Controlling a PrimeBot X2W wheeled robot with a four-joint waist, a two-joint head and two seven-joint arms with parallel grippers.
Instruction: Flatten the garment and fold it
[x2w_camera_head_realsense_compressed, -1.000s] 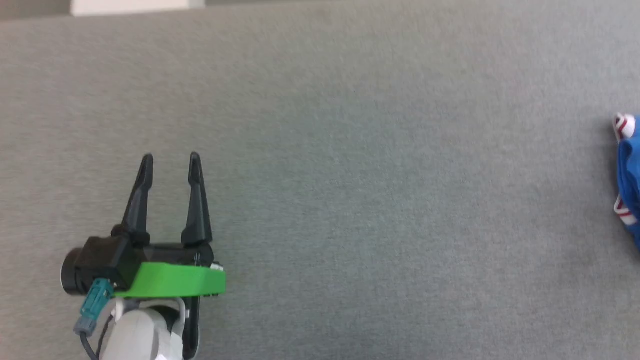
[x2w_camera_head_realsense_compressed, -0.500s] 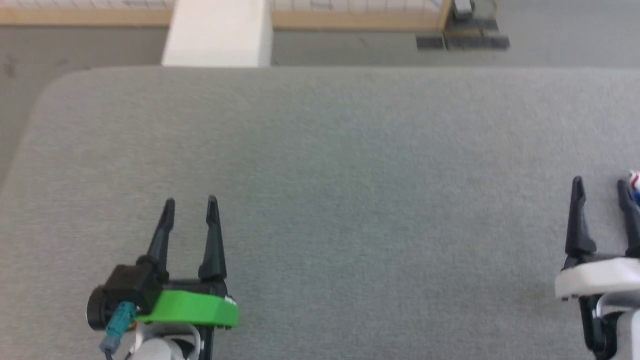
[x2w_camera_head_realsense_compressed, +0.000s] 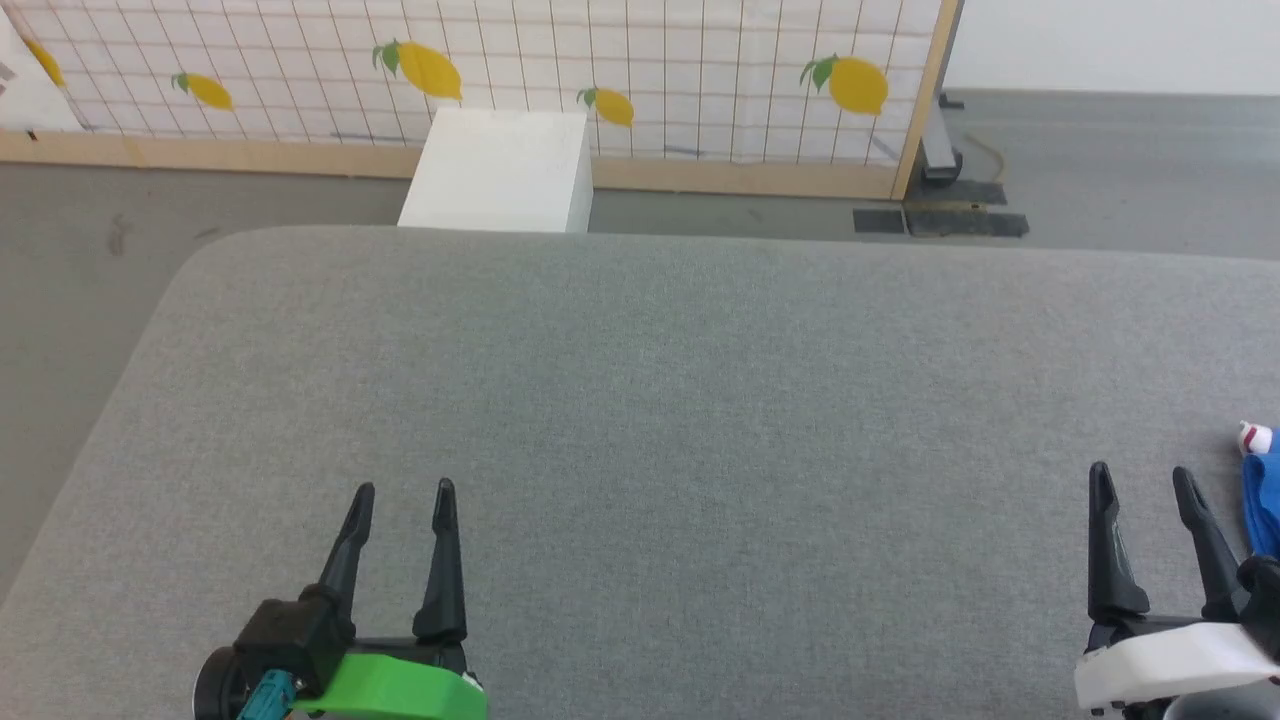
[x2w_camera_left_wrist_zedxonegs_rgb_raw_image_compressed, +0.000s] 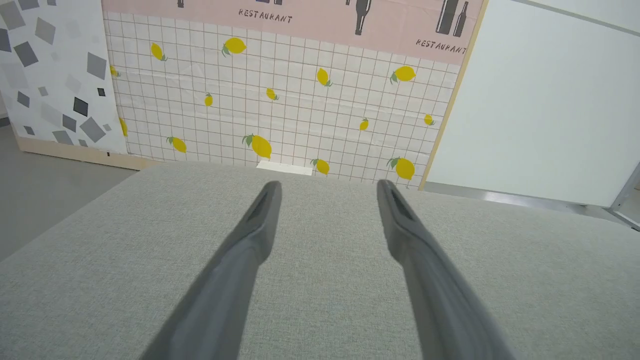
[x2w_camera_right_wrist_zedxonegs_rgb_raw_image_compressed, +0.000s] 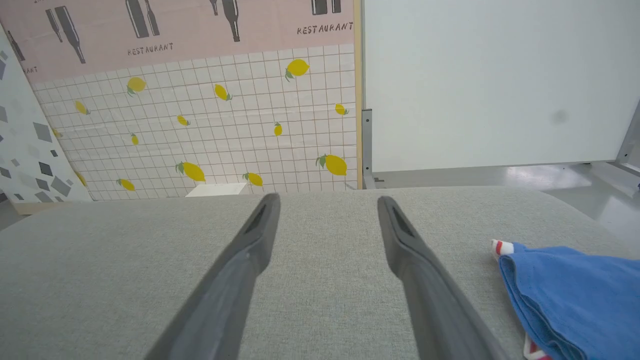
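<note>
Left end effector and right end effector gape, empty.

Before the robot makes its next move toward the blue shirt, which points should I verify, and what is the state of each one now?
1. Left gripper open and holding nothing: ok.
2. Right gripper open and holding nothing: ok.
3. Whole garment inside the head view: not ok, the right edge of that view cuts it off.
4. Garment lying flat: not ok, the part that shows is bunched in layers.
5. Garment close to the right gripper: ok, it lies just to the right of it on the grey surface.
</note>
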